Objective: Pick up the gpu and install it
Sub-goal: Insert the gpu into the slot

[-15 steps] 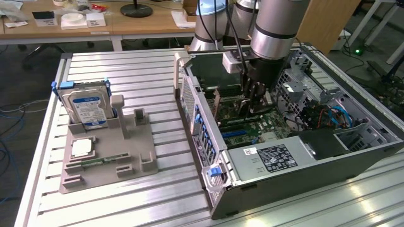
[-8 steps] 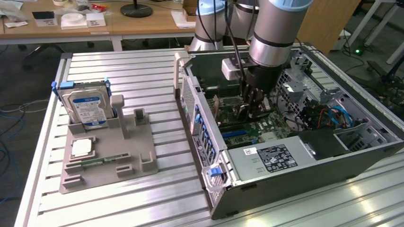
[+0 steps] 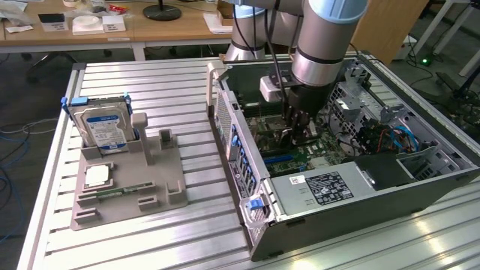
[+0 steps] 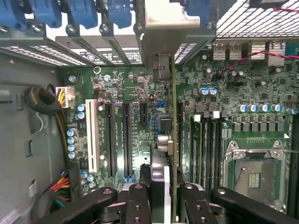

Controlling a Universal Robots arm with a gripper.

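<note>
1. Green-edged and thin, the gpu [image 4: 172, 107] is standing on edge inside the computer case [image 3: 360, 191], just over the motherboard [image 4: 121, 84]. From the wrist view we are seeing it edge-on, with its silvery end bracket [image 4: 163, 28] lying at the rear slot openings.
2. We are finding the gripper [image 4: 163, 205] closed onto the card, its black fingers [image 4: 138, 205] pressing the two flat faces from either side.
3. We are judging the card light and stiff but fragile. The flat faces look like the place to hold it, away from the connector edge, since a twist or side load could strain the board or the slot.
4. Whether the connector is sitting in a slot, we cannot tell.
5. The wrist view is giving us the card's line against the long black slots [image 4: 126, 135] and the empty CPU socket [image 4: 254, 175]. The exterior view is giving us the arm reaching down into the case and, on its left, the blue-labelled hard drive [image 3: 105, 126] and CPU chip [image 3: 98, 176] resting in a grey fixture [image 3: 161, 185] — well apart from the case.
</note>
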